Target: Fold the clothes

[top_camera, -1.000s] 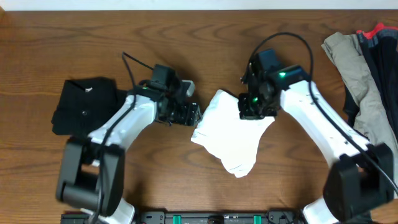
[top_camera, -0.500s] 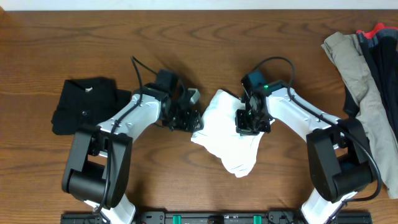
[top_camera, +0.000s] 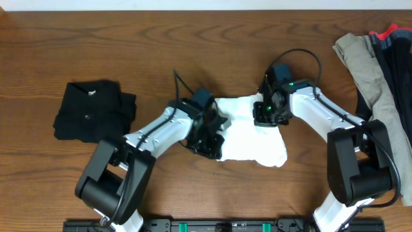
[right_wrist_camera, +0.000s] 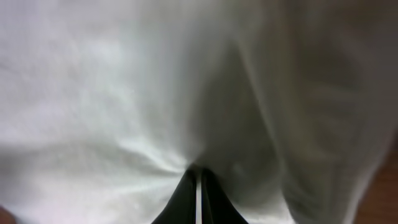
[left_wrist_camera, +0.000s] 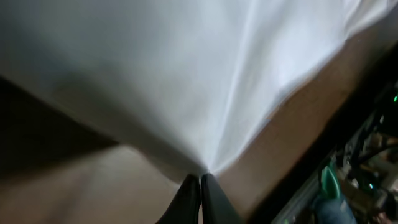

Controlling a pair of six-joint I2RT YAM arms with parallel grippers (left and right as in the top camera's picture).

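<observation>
A white T-shirt (top_camera: 251, 138) lies crumpled in the middle of the table, stretched between both arms. My left gripper (top_camera: 212, 145) is shut on its lower left edge; in the left wrist view the cloth (left_wrist_camera: 205, 81) fans out taut from the pinched fingertips (left_wrist_camera: 200, 180). At the shirt's upper right my right gripper (top_camera: 267, 116) is shut on the fabric, and white cloth (right_wrist_camera: 124, 93) fills the right wrist view, bunched at the closed tips (right_wrist_camera: 198, 175). No print shows on the shirt.
A folded black garment (top_camera: 93, 109) lies at the left. A pile of khaki (top_camera: 370, 71), dark and red clothes (top_camera: 393, 38) sits at the right edge. Bare wooden table (top_camera: 193, 51) runs along the back.
My left gripper moved right and down to the shirt and shut on its edge. The shirt has been pulled wider and flatter. The right gripper shifted slightly right with the cloth.
</observation>
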